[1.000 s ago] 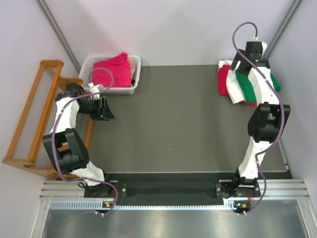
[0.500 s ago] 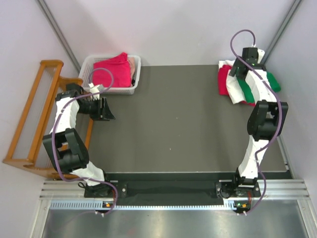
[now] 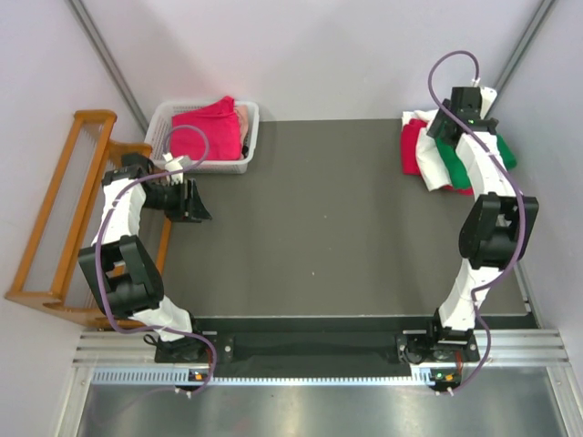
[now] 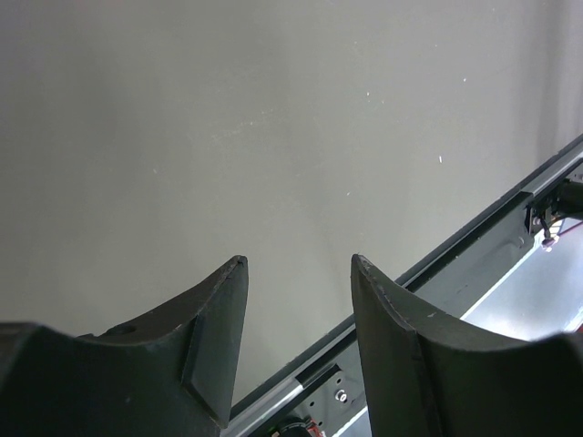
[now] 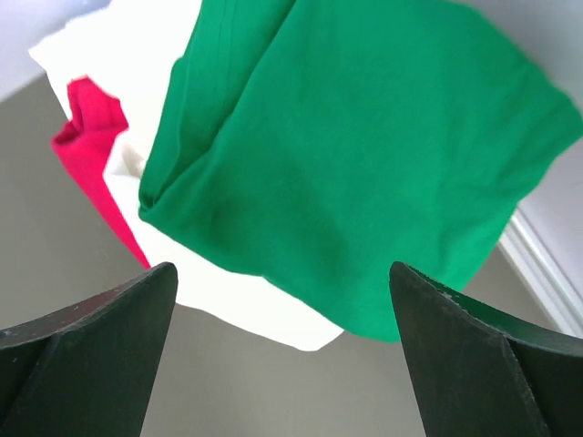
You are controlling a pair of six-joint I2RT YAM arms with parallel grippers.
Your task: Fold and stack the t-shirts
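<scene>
A folded pile of t-shirts lies at the table's far right: a green one [image 3: 453,162] on top, a white one [image 3: 428,171] under it and a crimson one [image 3: 411,146] at the left edge. My right gripper [image 3: 453,137] hovers just above this pile. In the right wrist view its jaws [image 5: 282,273] stand wide open and empty, with the green shirt [image 5: 364,155], the white shirt [image 5: 137,55] and the crimson shirt [image 5: 91,146] beyond them. More crimson shirts [image 3: 209,129] fill the basket. My left gripper [image 3: 193,202] [image 4: 299,264] is open over bare mat, holding nothing.
The white slatted basket [image 3: 252,137] stands at the table's far left. An orange wooden rack [image 3: 64,218] stands off the left edge. The dark mat [image 3: 319,218] spreads between the arms. The metal front rail [image 4: 474,228] shows in the left wrist view.
My right gripper dipped toward the pile, then shifted slightly back and to the right above it, staying open. The left arm has not moved.
</scene>
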